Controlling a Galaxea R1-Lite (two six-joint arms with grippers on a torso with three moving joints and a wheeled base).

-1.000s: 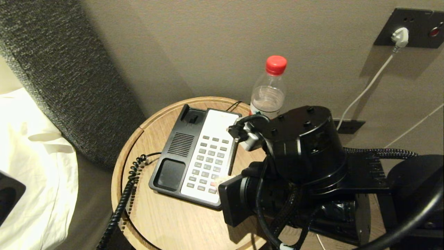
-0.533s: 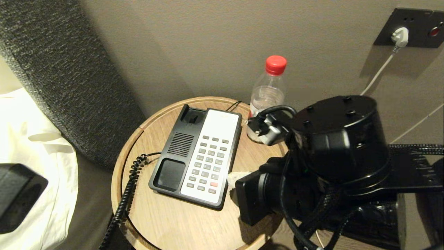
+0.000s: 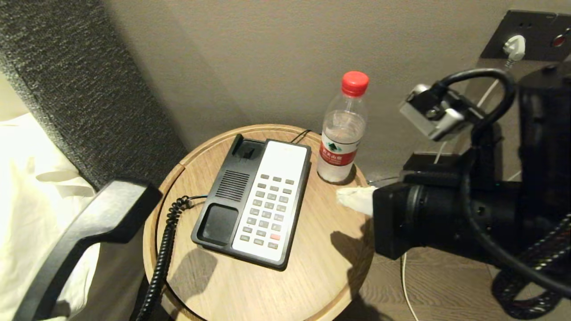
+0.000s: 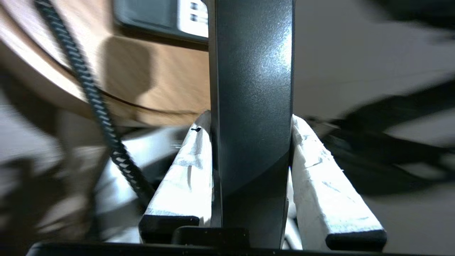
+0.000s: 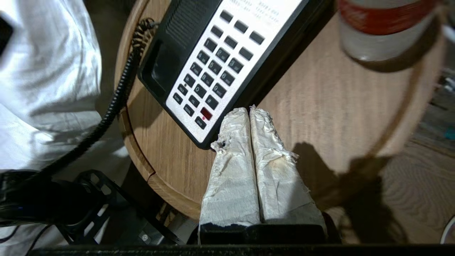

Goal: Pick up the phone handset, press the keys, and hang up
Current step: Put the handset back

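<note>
The black phone handset (image 3: 89, 227) hangs in the air left of the round table, over the bed's edge, its coiled cord (image 3: 163, 249) trailing down past the rim. In the left wrist view my left gripper (image 4: 250, 121) is shut on the handset (image 4: 250, 89), one white padded finger (image 4: 188, 167) on each side. The phone base (image 3: 254, 200) lies on the table with an empty cradle and grey keys (image 3: 267, 209). My right gripper (image 3: 354, 199) hovers right of the base, shut and holding nothing. In its own view its tips (image 5: 249, 110) sit just off the keypad's (image 5: 213, 71) near corner.
A clear water bottle (image 3: 343, 129) with a red cap stands to the right of the phone, close to my right arm. The wooden table (image 3: 290, 285) is small and round with a raised rim. White bedding (image 3: 35, 209) and a dark headboard (image 3: 89, 102) lie to the left, the wall behind.
The right arm has drawn back to the right, off the keypad, uncovering the bottle. The handset has come up into the head view at lower left, nearer the table.
</note>
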